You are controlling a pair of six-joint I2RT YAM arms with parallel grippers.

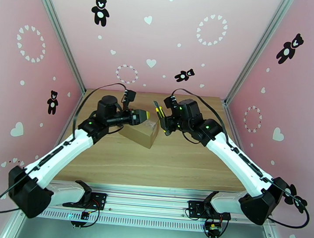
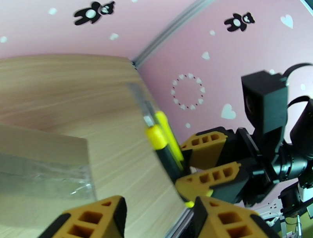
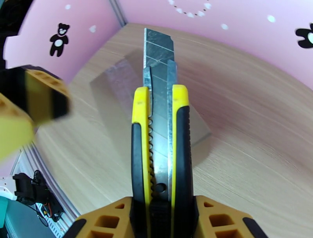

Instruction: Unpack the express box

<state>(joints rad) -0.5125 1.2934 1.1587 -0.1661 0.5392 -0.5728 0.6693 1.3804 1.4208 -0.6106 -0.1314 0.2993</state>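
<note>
The express box (image 1: 141, 134), a brown carton with shiny tape on its top seam, sits tilted on the wooden table between the arms. My left gripper (image 1: 143, 115) hovers at the box's upper edge. In the left wrist view its fingers (image 2: 94, 219) stand apart with nothing held between them, and the box (image 2: 39, 156) lies just to their left. My right gripper (image 3: 162, 221) is shut on the yellow-black utility knife (image 3: 160, 148). The knife's blade (image 3: 158, 51) is extended and points over the box (image 3: 113, 90). From above, the knife (image 1: 159, 112) is just right of the box.
Pink walls with bear and heart prints close in the table (image 1: 161, 166) on three sides. An aluminium rail (image 1: 150, 193) runs along the near edge by the arm bases. The two grippers are close together, with the left gripper (image 3: 27, 105) near the blade.
</note>
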